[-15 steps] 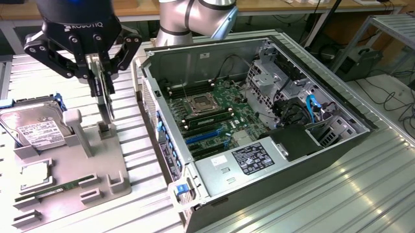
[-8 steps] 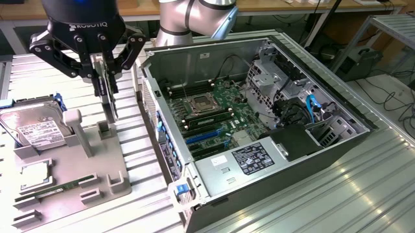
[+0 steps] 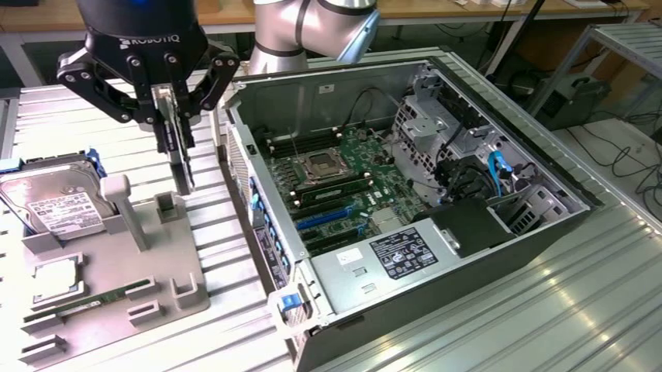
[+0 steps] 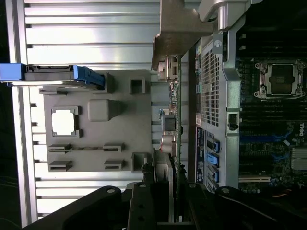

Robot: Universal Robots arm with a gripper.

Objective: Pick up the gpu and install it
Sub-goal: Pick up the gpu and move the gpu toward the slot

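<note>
The hand (image 3: 176,116) is gripping the gpu (image 3: 183,167) edge-on, the tray (image 3: 155,252) lying below, the open case (image 3: 300,93) beside.

Room inventory, exterior view.
1. Ribbed aluminium table (image 3: 538,310), 5 o'clock; pale sheen of light along its slats.
2. Wooden bench (image 3: 445,9), 12 o'clock, along the far edge.
3. Grey metal frame (image 3: 625,39), 2 o'clock.
4. Pale floor (image 3: 605,143), 3 o'clock (black cables (image 3: 633,159) trail across it).

Gripper (image 3: 176,124) — downward, clamped tight
</note>
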